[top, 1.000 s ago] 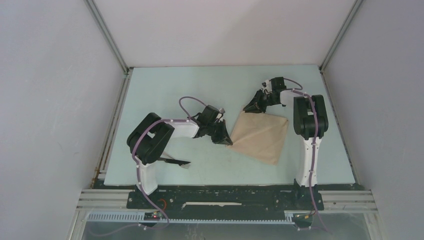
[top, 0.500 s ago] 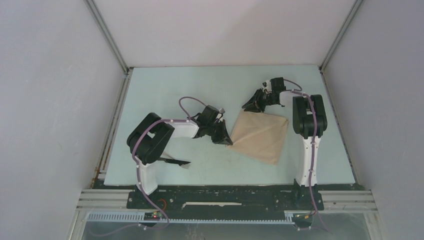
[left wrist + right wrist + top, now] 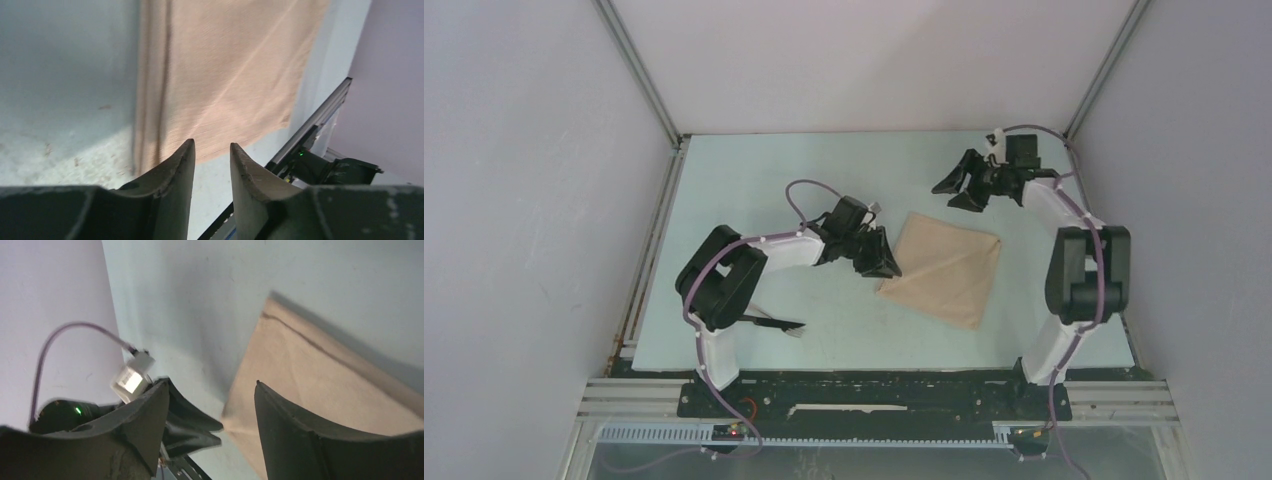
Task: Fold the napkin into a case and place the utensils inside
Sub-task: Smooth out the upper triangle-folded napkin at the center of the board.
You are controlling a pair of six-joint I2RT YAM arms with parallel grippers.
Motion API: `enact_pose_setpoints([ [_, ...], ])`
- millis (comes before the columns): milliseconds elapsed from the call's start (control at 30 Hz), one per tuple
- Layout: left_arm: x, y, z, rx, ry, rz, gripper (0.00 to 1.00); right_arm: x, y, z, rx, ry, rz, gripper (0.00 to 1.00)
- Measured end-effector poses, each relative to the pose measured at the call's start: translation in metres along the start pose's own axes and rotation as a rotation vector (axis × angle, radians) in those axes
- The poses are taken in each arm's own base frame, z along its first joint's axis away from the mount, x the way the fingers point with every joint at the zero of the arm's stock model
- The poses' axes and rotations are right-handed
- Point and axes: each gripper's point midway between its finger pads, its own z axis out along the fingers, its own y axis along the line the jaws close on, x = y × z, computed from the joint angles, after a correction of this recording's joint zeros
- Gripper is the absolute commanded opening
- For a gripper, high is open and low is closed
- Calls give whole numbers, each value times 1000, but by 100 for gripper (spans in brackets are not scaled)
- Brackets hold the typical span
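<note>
folded napkin flat on the table, both grippers open beside it

the pale blue table [image 3: 754, 190] carries the tan napkin [image 3: 944, 270], which lies folded and flat to the right of centre, turned so one corner points at the far edge. the left gripper [image 3: 886, 265] sits low at the napkin's left edge, its jaws a narrow gap apart with nothing between them; whether a finger touches the cloth cannot be told. the right gripper [image 3: 951, 193] hangs beyond the napkin's far corner, apart from it, with its jaws spread wide and empty. the utensils [image 3: 774, 322] lie at the near left by the left arm's base, well apart from the napkin, too small to tell piece from piece.
</note>
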Motion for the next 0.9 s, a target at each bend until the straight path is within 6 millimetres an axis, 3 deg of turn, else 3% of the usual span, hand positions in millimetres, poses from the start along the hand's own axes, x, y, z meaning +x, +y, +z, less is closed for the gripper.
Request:
enact_pose_setpoints([
  [67,-10,-14,-3,24,-16,15,39,5,-2,-24,-12,-38,-9,71],
  [133,-19,-28,-6,50,-29,29,37,12,-14,-34,-19,-47,16,72],
  [267,-35,-53,-4,110,-39,57,27,42,-66,-39,-18,-16,155,73],
  [333,-38,-56,2,123,-30,64,23,56,-82,-38,-22,8,223,73],
  [400,-34,-50,8,114,-14,55,19,66,-83,-34,-48,31,243,73],
  [667,-14,-13,28,34,48,4,13,115,-50,-4,-187,133,173,76],
  [733,-13,-5,32,18,56,-10,13,122,-52,1,-206,148,192,76],
  [900,-13,8,37,-5,65,-36,6,115,-74,10,-223,139,264,76],
])
